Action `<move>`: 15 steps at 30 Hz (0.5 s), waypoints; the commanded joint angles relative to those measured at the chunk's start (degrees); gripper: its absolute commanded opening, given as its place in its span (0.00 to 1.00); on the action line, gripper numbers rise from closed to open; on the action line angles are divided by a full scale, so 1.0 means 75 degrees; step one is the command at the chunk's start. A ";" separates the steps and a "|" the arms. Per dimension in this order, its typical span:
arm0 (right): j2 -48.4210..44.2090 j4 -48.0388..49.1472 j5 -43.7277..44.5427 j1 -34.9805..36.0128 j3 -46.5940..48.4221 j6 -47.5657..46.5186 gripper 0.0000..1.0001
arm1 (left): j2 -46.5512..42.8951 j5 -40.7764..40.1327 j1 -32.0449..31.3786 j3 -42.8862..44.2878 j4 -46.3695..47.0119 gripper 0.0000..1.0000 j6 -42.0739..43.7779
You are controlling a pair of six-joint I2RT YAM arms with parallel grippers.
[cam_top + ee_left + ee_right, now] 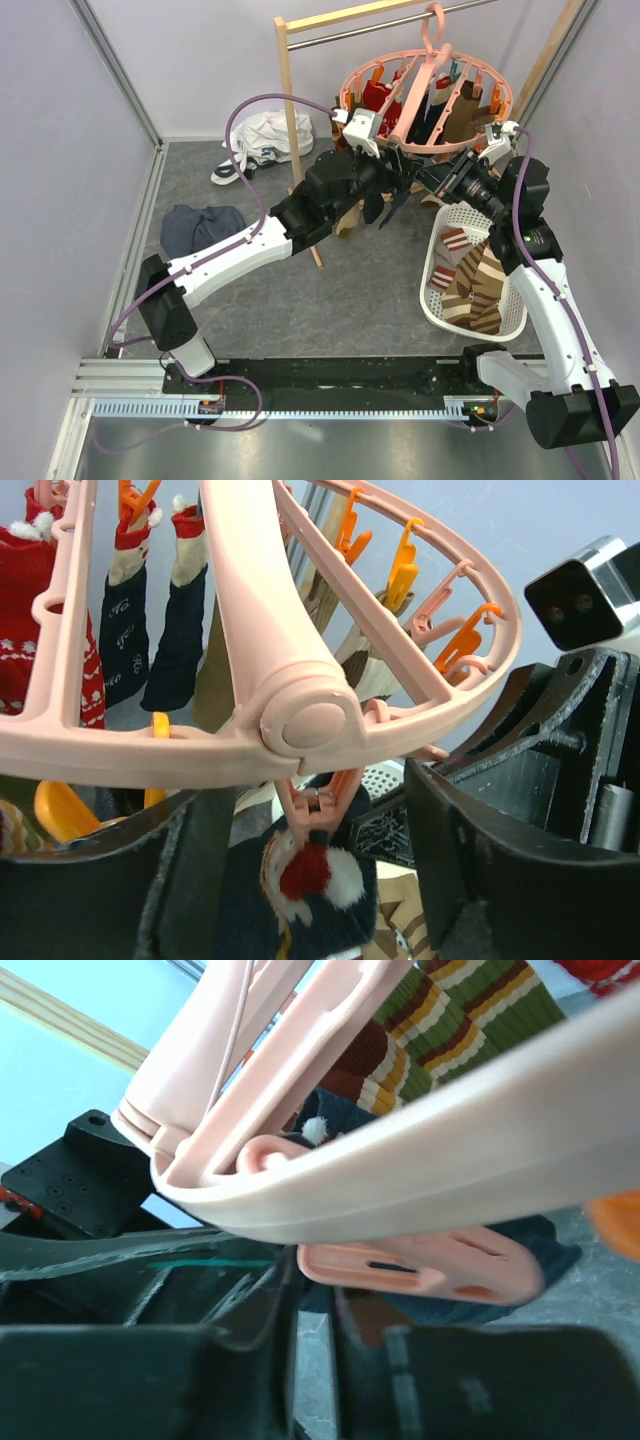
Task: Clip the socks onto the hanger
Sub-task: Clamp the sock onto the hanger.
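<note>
The round pink hanger (410, 90) hangs by its curved hook from the metal bar (350, 38) of a wooden-framed rail (290, 120) at the far side of the grey surface (350, 310). Several socks are already clipped around its ring: red ones (375, 95) at the left, and navy ones with red and cream cuffs (125, 630), seen in the left wrist view.

Both arms reach up to the near rim of the hanger. The left hand (315, 790) stands wide open just under the ring. Between its fingers (470, 880) hangs a pink clip (315, 805). The clip grips a navy sock (330, 900) with a red pom-pom on a white patch. The fingers do not appear to touch either one.

The right hand (315, 1300) sits close below the ring from the other side. Its fingers are only a narrow slit apart, with nothing visible between them (the view is blurred and very close, so contact is hard to judge). The same pink clip (420, 1265) lies just above them, against dark navy fabric (540, 1250).

More socks, striped in brown, tan and cream (470, 280), lie piled in a white basket (424, 285) beside the right arm. A white garment (265, 140) and a dark blue-grey cloth bundle (200, 225) lie on the left of the surface, well apart from the hanger.
</note>
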 commanded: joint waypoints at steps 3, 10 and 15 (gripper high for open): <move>-0.0252 -0.0146 0.0044 0.0027 0.0078 -0.0915 0.41 | -0.0581 -0.0308 -0.0011 0.0258 -0.0467 0.79 0.0236; -0.0791 -0.1178 0.0056 0.0015 0.0008 -0.2767 0.62 | -0.0734 -0.0390 0.0118 0.0235 -0.0889 0.82 0.0271; -0.1236 -0.1578 0.0934 0.0015 -0.0132 -0.3682 0.63 | -0.0804 -0.0250 0.0223 0.0293 -0.1159 0.82 0.0400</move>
